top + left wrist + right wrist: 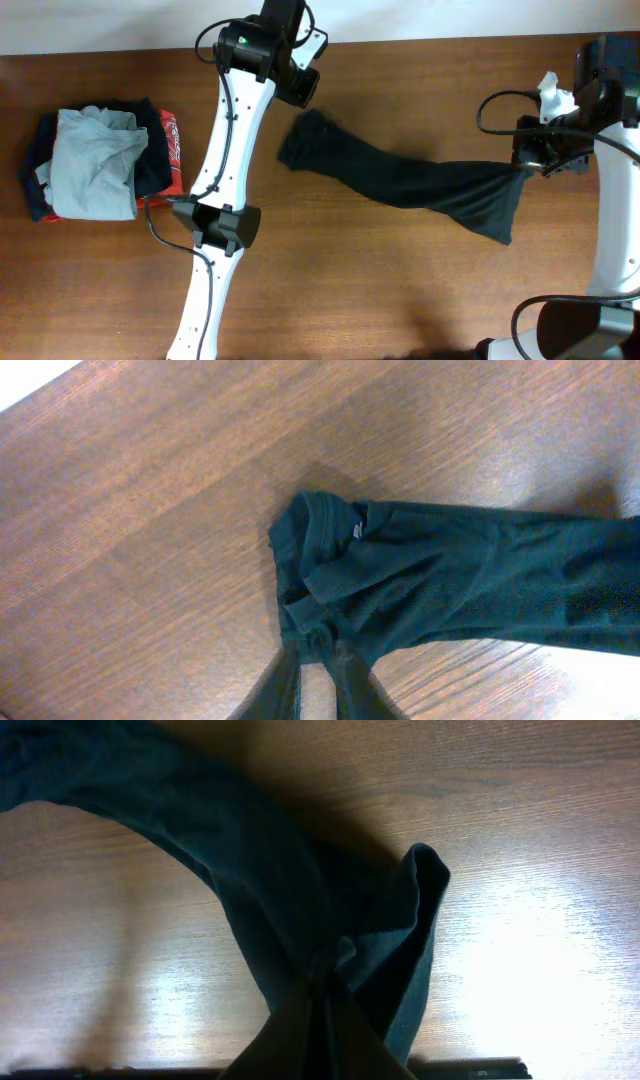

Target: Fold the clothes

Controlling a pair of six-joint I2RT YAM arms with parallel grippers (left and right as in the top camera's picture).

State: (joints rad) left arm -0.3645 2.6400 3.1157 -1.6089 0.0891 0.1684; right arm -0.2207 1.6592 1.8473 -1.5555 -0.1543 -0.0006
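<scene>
Fingers (285, 1040) of right gripper (322, 990): seen closed, a bunched fold of black T-shirt (410, 185) clamped between them

Fingers (352, 685) of left gripper (322, 660): blurred, set above the collar end of the T-shirt with a thin gap between them; no cloth is pinched

T-shirt: stretched as a twisted band across the wooden table (400, 300), from below the left gripper near the far edge to the right gripper at the right side; a tiny white mark (358, 532) is shown beside the collar in the left wrist view

Pile at the left end of the table, well apart from the T-shirt: light grey garment (95, 160) laid on top, navy garment (35, 165) and red-orange garment (172, 150) beneath
</scene>
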